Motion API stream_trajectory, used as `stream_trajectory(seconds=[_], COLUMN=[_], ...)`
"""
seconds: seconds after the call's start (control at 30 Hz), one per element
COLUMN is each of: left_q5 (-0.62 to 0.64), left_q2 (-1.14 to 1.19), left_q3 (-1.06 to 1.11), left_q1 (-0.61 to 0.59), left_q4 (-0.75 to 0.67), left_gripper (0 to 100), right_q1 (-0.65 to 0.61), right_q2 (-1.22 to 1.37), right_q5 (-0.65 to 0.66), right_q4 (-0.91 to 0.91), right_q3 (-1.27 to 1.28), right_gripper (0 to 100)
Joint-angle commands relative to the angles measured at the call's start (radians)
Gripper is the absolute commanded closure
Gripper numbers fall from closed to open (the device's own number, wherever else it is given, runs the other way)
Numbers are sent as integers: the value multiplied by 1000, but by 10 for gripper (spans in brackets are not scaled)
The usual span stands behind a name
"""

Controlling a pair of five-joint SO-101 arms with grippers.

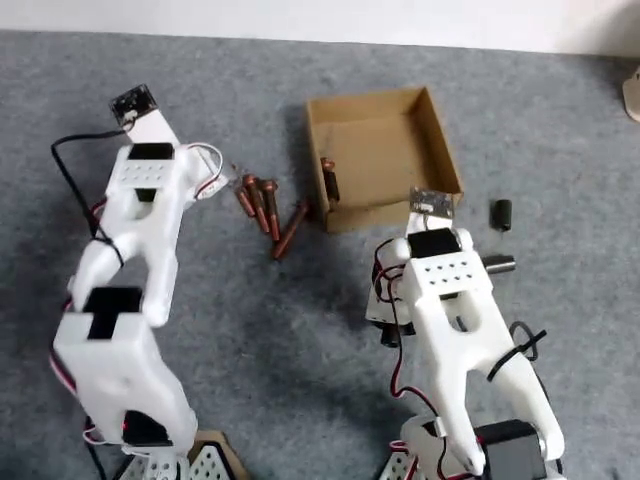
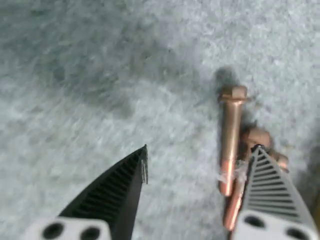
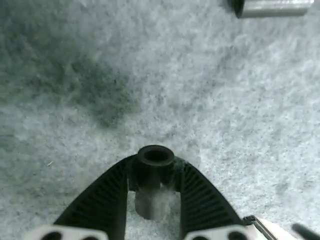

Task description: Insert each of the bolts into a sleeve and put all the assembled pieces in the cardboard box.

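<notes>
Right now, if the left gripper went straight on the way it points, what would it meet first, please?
Probably bare grey carpet: the open left gripper points at it. The copper bolts lie to one side, by one fingertip, which might brush them; depth is unclear.

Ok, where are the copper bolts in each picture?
High view: copper bolts lie bunched between the left arm and the cardboard box.
Left wrist view: the bolts lie beside the open left gripper.
Right wrist view: a black sleeve in the right gripper.
Shared landmark: the grey carpet.
</notes>
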Motion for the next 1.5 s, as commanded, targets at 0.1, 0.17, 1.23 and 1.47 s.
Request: stream_trajectory(seconds=[0.1, 0.17, 1.23, 1.47], left_q5=[12, 12, 3, 5], left_q2=[117, 156, 561, 582], left_q3=[-170, -203, -750, -759], left_q1=[44, 44, 87, 93], left_q4=[8, 9, 342, 331], left_gripper=[704, 704, 896, 971], right_q1=[-10, -10, -10, -12], right_q2=[-33, -33, -44, -45], right_q5=[12, 12, 9, 12], right_q4=[-16, -53, -85, -27], right_q3=[15, 33, 62, 54], right_gripper=[995, 995, 995, 995])
